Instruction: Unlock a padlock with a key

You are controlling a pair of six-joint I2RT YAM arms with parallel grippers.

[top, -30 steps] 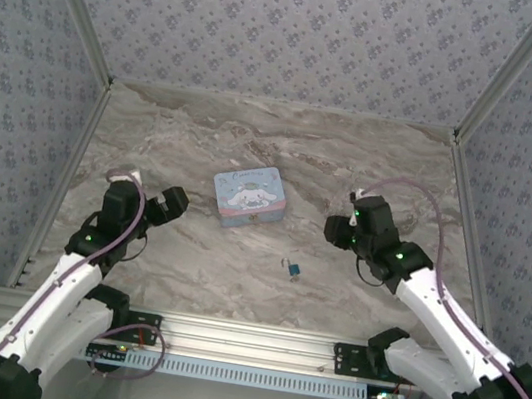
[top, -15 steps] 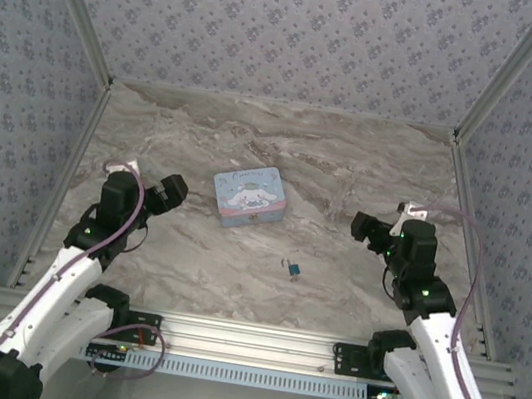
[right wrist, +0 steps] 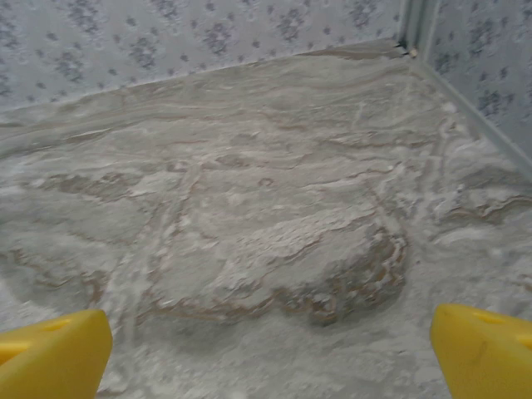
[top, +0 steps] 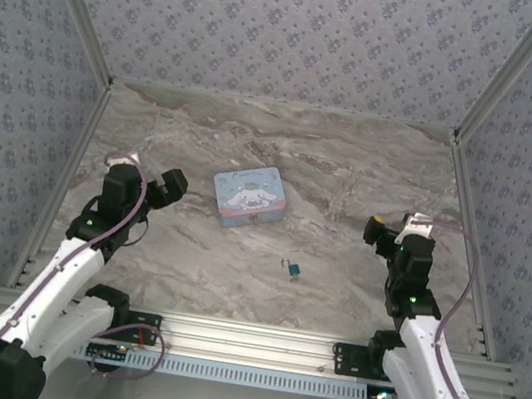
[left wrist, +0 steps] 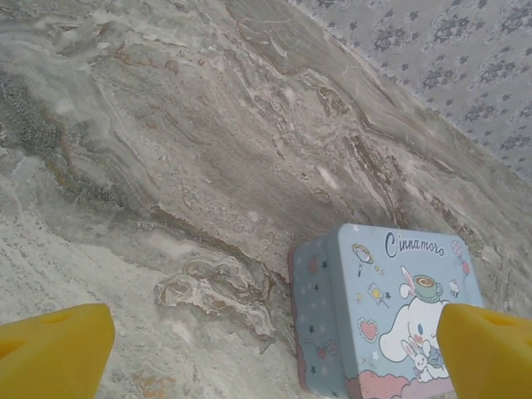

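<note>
Top external view: the padlock (top: 291,267) lies on the table (top: 353,163) between the two arms, toward the near edge, apart from the tin (top: 248,196) and nearer than it. The left gripper (top: 171,186) hovers left of the tin, the right gripper (top: 377,229) well right of the padlock. Both wrist views show yellow fingers (left wrist: 50,353) spread wide, holding nothing.
</note>
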